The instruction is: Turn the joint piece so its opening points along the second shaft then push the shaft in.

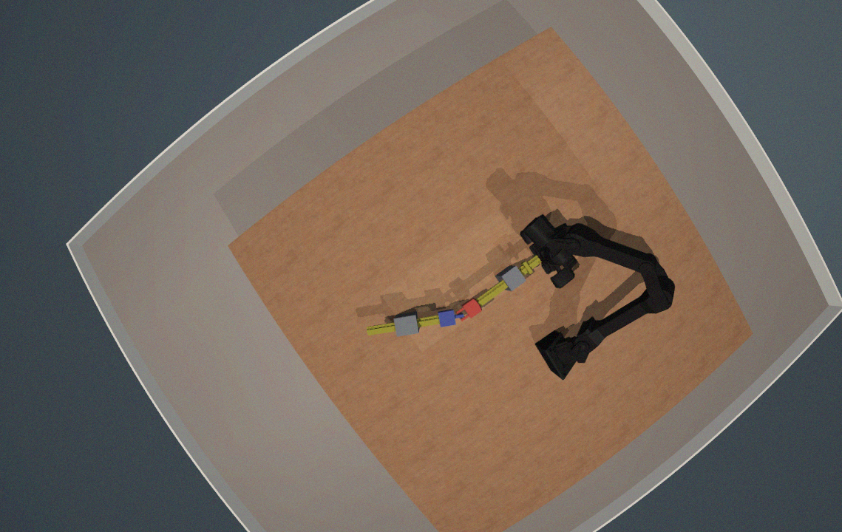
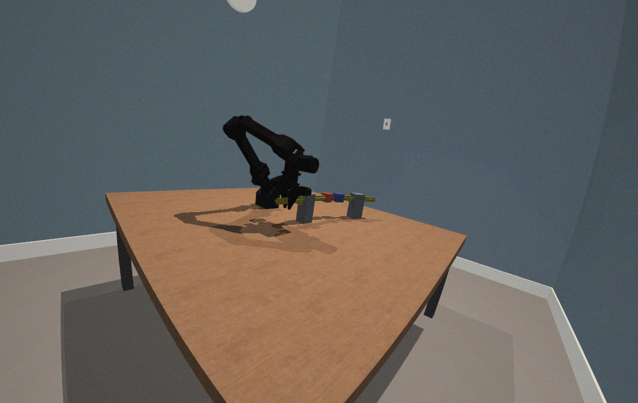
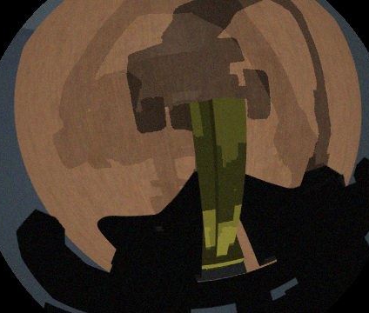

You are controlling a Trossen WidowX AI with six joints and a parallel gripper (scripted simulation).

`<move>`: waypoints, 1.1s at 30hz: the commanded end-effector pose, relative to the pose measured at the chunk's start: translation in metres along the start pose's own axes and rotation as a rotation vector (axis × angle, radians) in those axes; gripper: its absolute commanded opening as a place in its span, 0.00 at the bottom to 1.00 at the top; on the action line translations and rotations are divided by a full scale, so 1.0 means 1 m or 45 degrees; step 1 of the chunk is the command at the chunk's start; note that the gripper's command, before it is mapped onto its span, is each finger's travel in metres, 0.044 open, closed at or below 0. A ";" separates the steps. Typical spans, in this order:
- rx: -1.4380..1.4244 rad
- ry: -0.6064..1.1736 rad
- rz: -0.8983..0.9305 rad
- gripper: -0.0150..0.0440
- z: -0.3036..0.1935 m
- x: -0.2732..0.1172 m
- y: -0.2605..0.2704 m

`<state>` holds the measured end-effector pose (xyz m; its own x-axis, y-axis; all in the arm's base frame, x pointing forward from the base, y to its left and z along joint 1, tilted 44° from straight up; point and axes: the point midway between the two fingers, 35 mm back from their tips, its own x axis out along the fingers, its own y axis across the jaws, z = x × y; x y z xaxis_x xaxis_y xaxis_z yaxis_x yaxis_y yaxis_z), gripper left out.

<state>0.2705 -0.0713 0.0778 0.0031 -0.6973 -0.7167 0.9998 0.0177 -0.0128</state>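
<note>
A yellow fixed shaft (image 1: 381,328) passes through a grey block (image 1: 406,324) (image 2: 355,205) and ends in a blue piece (image 1: 446,317) (image 2: 338,197) hinged to the red square joint piece (image 1: 471,308) (image 2: 327,196). The second yellow shaft (image 1: 491,292) (image 2: 299,200) (image 3: 219,180) runs through the second grey block (image 1: 514,278) (image 2: 305,208), and its front end meets the red joint piece. My gripper (image 1: 538,262) (image 2: 288,201) (image 3: 211,174) is shut on the rear end of this second shaft, just behind its block.
The parts stand on a wooden table (image 1: 410,430) (image 2: 261,300). The arm's base (image 1: 559,354) sits on the table to the right of the shafts. Grey floor and tall walls surround the table.
</note>
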 end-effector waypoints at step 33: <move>0.002 0.000 0.000 0.37 -0.020 0.000 0.000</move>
<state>0.2698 -0.0568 0.0632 0.0017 -0.6976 -0.7164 0.9998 0.0163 -0.0135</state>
